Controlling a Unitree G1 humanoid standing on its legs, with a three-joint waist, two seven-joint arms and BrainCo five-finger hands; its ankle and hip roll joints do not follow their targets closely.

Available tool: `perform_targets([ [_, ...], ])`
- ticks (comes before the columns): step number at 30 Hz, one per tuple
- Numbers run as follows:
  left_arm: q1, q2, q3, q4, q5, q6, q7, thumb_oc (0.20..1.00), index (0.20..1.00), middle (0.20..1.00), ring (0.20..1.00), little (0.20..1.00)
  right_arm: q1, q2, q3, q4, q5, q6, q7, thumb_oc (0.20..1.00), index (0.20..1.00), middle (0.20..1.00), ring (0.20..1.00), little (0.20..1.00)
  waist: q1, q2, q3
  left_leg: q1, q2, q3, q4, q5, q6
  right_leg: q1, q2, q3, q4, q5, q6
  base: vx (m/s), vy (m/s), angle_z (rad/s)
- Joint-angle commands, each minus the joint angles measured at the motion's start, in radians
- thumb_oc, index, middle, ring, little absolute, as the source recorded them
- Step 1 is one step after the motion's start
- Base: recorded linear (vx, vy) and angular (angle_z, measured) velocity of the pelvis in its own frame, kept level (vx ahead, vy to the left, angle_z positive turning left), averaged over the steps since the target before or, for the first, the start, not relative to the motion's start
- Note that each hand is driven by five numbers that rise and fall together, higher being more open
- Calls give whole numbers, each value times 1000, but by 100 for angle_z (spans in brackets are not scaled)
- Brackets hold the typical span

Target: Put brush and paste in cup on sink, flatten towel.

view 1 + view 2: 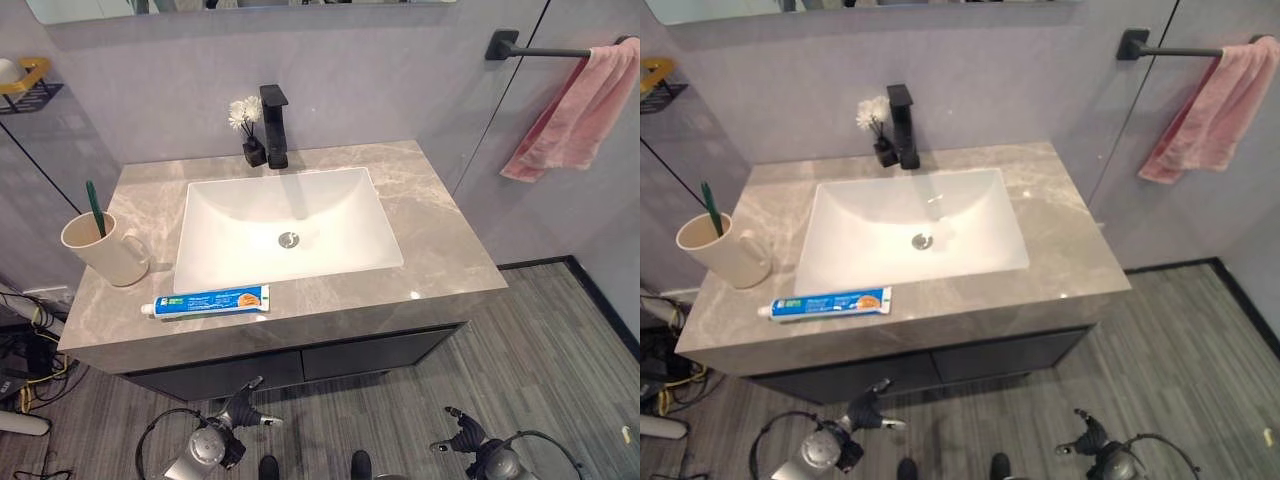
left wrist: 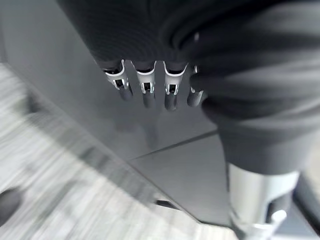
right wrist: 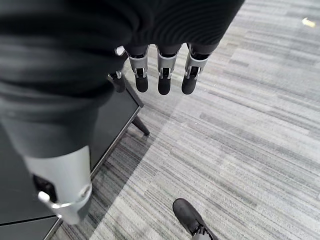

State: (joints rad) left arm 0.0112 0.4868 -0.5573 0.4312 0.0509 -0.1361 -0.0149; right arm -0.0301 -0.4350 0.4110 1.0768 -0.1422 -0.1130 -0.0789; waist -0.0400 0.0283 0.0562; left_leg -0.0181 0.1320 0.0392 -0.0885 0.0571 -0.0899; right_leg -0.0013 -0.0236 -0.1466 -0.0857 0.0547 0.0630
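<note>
I count one cup (image 1: 103, 248) at the counter's (image 1: 440, 240) left end with one green toothbrush (image 1: 95, 208) standing in it. One toothpaste tube (image 1: 206, 300) lies flat along the front edge, just before the sink (image 1: 285, 228). One pink towel (image 1: 575, 105) hangs bunched on the wall bar (image 1: 540, 50). My left hand (image 1: 243, 408) and right hand (image 1: 462, 432) hang low before the cabinet, fingers straight and relaxed, holding nothing.

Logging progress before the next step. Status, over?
Left hand, right hand open, low, empty. Brush in cup; paste on counter. Towel bunched.
</note>
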Motion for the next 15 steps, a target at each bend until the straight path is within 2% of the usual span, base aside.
perform_targets([
  [1, -113, 77, 38, -131, 34, -46, -71, 1000, 1000, 1000, 1000, 1000, -59, 49, -12, 88, 46, -1, -5, 1000, 1000, 1000, 1000, 1000, -4, -63, -13, 20, -14, 1, 1, -7, -3, -50, -67, 52, -2, 49, 80, 5, 4, 5],
  [2, -110, 82, 41, -140, 32, -40, -75, 1000, 1000, 1000, 1000, 1000, -61, 51, -12, 90, 45, -2, -5, 1000, 1000, 1000, 1000, 1000, -4, -65, -12, 20, -14, 1, 1, -7, -3, -50, -67, 52, -2, 49, 80, 0, 0, 0],
  [4, -149, 141, 70, -312, 20, -58, -84, 1000, 1000, 1000, 1000, 1000, -73, 76, -24, 123, 63, 1, -5, 1000, 1000, 1000, 1000, 1000, -1, -61, -17, 16, -12, -2, 1, -7, -9, -49, -71, 47, -2, 49, 82, 0, 0, 0],
  [6, -211, 199, 123, -484, -8, -85, -59, 1000, 1000, 1000, 1000, 1000, -75, 107, -24, 154, 91, 3, 8, 1000, 1000, 1000, 1000, 1000, -1, -61, -25, 18, -6, 1, 1, -10, -19, -44, -75, 44, -2, 50, 83, 19, -11, 0],
  [7, -280, 240, 166, -564, 17, -104, -12, 1000, 1000, 1000, 1000, 1000, -61, 116, -17, 145, 112, 4, 23, 1000, 1000, 1000, 1000, 1000, -5, -62, -32, 19, -2, 1, 1, -11, -26, -39, -75, 42, -2, 50, 82, 39, -21, 3],
  [9, -321, 303, 240, -599, 92, -112, 50, 1000, 1000, 1000, 1000, 1000, -44, 112, -17, 139, 120, 4, 30, 1000, 1000, 1000, 1000, 1000, -3, -63, -35, 21, -2, 0, 1, -7, -29, -35, -77, 39, -2, 54, 81, 21, -8, 4],
  [11, -315, 310, 257, -607, 101, -112, 62, 1000, 1000, 1000, 1000, 1000, -36, 114, -18, 137, 123, 2, 31, 1000, 1000, 1000, 1000, 1000, -5, -63, -39, 24, -2, -2, 1, -14, -30, -31, -77, 38, -2, 48, 82, 25, 1, -1],
  [12, -301, 344, 324, -600, 131, -111, 102, 1000, 1000, 1000, 1000, 1000, -23, 111, -28, 142, 118, 5, 32, 1000, 1000, 1000, 1000, 1000, 1, -62, -44, 27, -1, -1, 1, -15, -30, -27, -77, 38, -2, 46, 83, 0, 0, 0],
  [15, -279, 411, 399, -551, 147, -103, 129, 1000, 1000, 1000, 1000, 1000, -7, 105, -35, 153, 115, 9, 42, 1000, 1000, 1000, 1000, 1000, 0, -59, -48, 35, -2, 6, 1, -19, -29, -25, -81, 46, -2, 47, 85, 25, 15, -3],
])
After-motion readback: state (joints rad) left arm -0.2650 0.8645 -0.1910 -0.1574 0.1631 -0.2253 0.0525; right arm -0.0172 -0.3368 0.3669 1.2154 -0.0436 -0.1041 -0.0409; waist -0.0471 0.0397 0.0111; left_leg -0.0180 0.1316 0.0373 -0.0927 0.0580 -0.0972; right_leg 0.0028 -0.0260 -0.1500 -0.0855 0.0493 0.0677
